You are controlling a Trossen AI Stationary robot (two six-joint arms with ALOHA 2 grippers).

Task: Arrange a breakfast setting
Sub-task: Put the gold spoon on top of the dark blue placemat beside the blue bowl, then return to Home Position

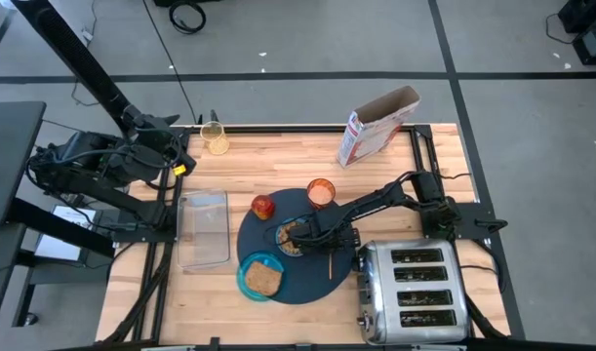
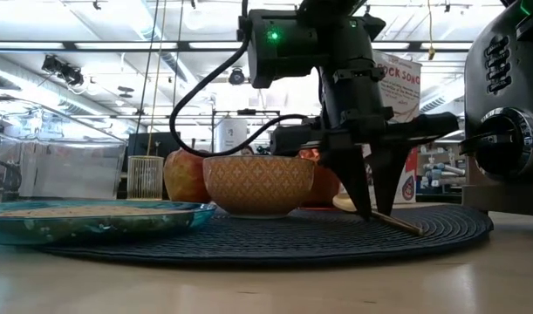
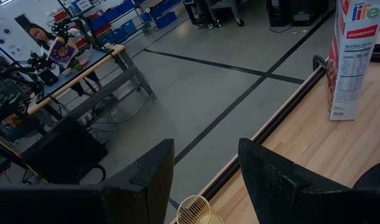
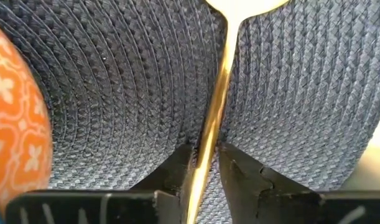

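- The spoon [image 4: 216, 118] lay flat on the mat [image 1: 322, 278], on the side nearest the toaster [image 1: 412, 292], just beside the bowl [image 1: 291, 237].
- My right gripper [image 4: 205, 167] stood tips-down on the mat with its jaws close on either side of the spoon's thin handle.
- From counter height I saw the same gripper [image 2: 371, 205] planted just beside the bowl [image 2: 258, 183], with the spoon [image 2: 397, 223] slanting out from under its tips.
- The bowl sat near the middle of the mat, the apple [image 1: 263, 206] at the mat's edge toward the tray [image 1: 204, 227], and the cup [image 1: 320, 192] at the mat's far edge.
- The plate [image 1: 261, 278] with the toast [image 1: 264, 281] on it rested on the near part of the mat, toward the tray side.
- The toaster stood on the counter [image 1: 278, 161] just beside the mat.
- A cereal box [image 1: 376, 125] stood at the far edge of the counter, and a small gold wire cup stood near the far left corner.
- My left gripper [image 3: 205, 180] waited off the counter's left edge, jaws spread with nothing between them.
- A person [image 3: 37, 34] showed at a bench far across the room.
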